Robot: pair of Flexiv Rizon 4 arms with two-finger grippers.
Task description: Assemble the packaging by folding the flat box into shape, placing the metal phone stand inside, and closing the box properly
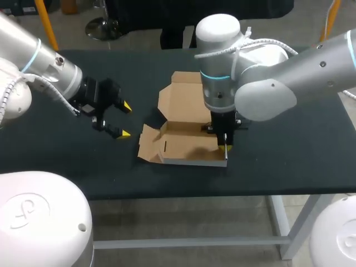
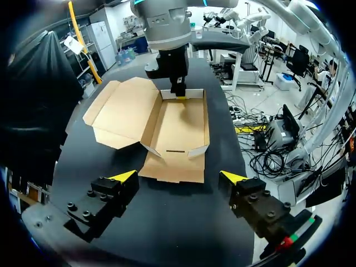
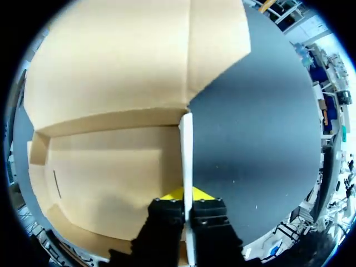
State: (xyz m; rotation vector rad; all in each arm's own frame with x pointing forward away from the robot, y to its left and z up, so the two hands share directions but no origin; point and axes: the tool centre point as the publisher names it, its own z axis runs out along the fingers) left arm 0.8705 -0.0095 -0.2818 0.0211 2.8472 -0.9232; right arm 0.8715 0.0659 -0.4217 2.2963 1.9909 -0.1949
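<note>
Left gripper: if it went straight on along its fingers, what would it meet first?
Most likely the near flap of the cardboard box, lying flat straight ahead of the open left gripper. Nothing shows between them; its height is hard to judge.

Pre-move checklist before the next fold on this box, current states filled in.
1. Right end effector shut on the side wall: ok, a finger on each face.
2. Side wall upright: ok.
3. Left end effector open, clear of the box: ok.
4. Lid open, folded back: ok.
5. End flap nearest the left end effector raised: not ok, lies flat.
6. Phone stand within reach: cannot tell, in no view.
</note>
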